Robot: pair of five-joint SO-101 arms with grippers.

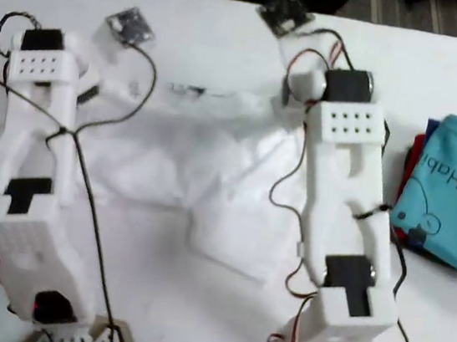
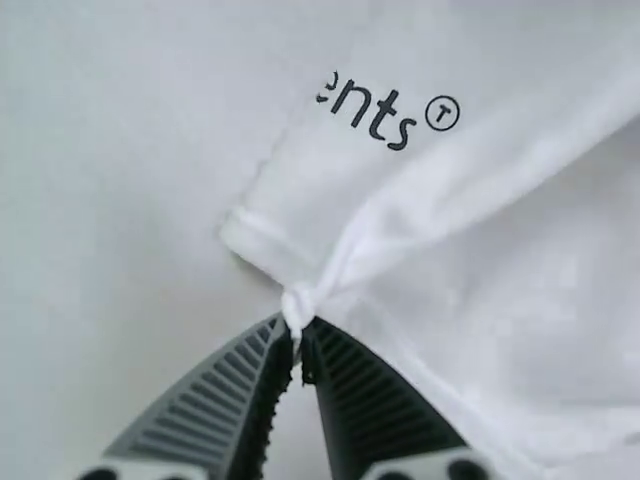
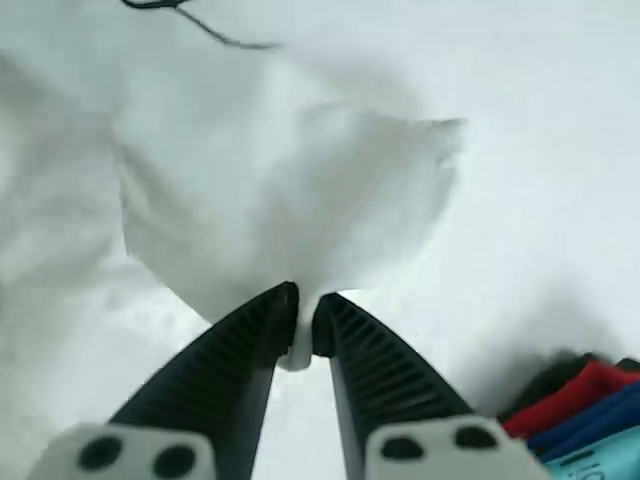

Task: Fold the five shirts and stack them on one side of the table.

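High view: white shirt [image 1: 212,169] lies spread and rumpled over the middle of the desk [image 1: 153,296], between the two arms. Its far part reaches toward the far edge of the desk, and a flap points toward the near edge. Left arm [image 1: 37,120] stretches along the left side of the shirt, right arm [image 1: 347,170] along its right side. Both are extended toward the far edge. Stack of folded shirts [image 1: 453,192] sits at the right edge of the desk, well apart from the white shirt. It is teal on top, with red and dark blue layers showing beneath.

Left wrist view: left jaws are pressed together on a small bunched knot of the white shirt [image 2: 480,260], taken at a hemmed corner. Fabric fans out from the pinch point. Dark print shows on the cloth farther off. Bare desk [image 2: 100,200] lies beside the hem.

Right wrist view: right jaws are closed on a pinch of the white shirt [image 3: 300,200], with a sliver of cloth visible between the tips. The cloth rises from the pinch into a loose, lifted fold. Stack of folded shirts [image 3: 590,410] lies near the jaws, not touching. Its edges show red, blue and teal.
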